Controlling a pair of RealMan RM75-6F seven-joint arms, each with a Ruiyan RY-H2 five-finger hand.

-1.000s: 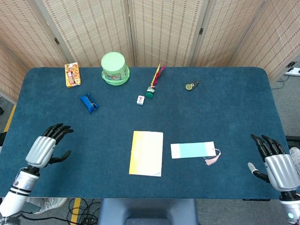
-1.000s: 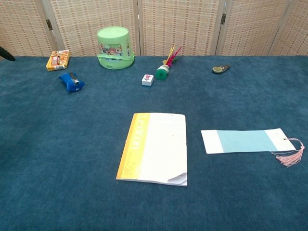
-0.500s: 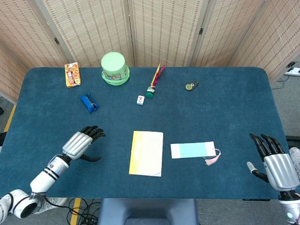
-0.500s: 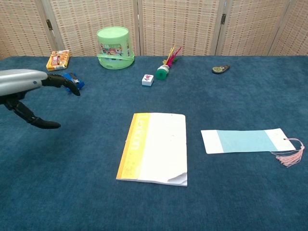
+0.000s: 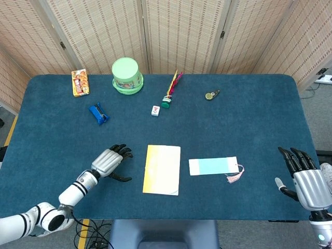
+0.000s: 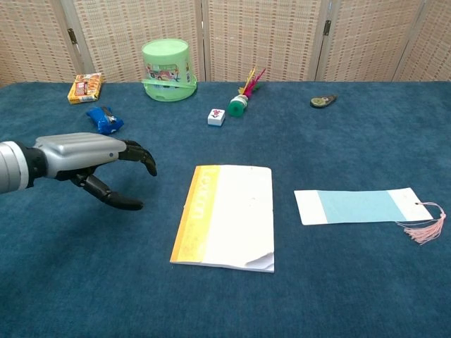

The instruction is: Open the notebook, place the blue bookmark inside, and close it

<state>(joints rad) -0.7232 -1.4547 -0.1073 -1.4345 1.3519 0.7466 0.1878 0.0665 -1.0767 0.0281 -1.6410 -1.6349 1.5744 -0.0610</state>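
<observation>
Fingers spread, my left robot hand (image 5: 110, 162) hovers over the bench (image 5: 259, 124) near its front edge, just left of the notebook (image 5: 162, 169), and it holds nothing. In the chest view the same hand (image 6: 88, 158) has the thumb below and the fingers pointing to the notebook (image 6: 225, 215), with a gap between them. The notebook lies closed and flat near the middle of the front edge, with its yellow spine side toward the left hand. Just right of it, apart from it, I see the blue bookmark (image 5: 213, 166) lying flat, its pink tassel at the right end. My right robot hand (image 5: 303, 179) is at the front right corner of the bench, released too, fingers apart and pointing up. Along the far edge, from left to right, there are a small orange box (image 5: 79, 83), a blue snack packet, a green tub (image 5: 127, 75), a shuttlecock (image 5: 169, 93) and a small round thing (image 5: 210, 95).
</observation>
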